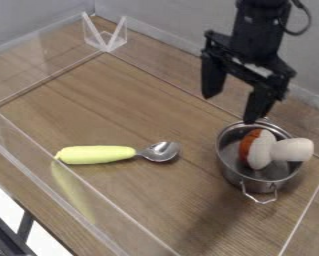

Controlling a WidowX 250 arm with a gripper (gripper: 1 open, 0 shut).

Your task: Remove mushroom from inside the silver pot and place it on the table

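— Camera view from above the table (108,100): what can be made out of the gripper (242,97)?

— It hangs pointing down, its two dark fingers (213,76) spread wide with nothing between them, just above the far rim of the silver pot (263,172). The arm above it runs out of the top edge, so its upper part is cut off.

— And the mushroom (273,151)?

— It lies tilted inside the pot, cream stem pointing right and resting over the rim. Only a sliver of the cap's red-orange top shows; the rest is turned away from the camera. The pot's bottom cannot be seen.

— Anything else?

— A yellow-handled spoon (118,153) lies flat on the wood, well left of the pot. The clear plastic walls (68,33) are hard to trace, showing mainly as pale edges.
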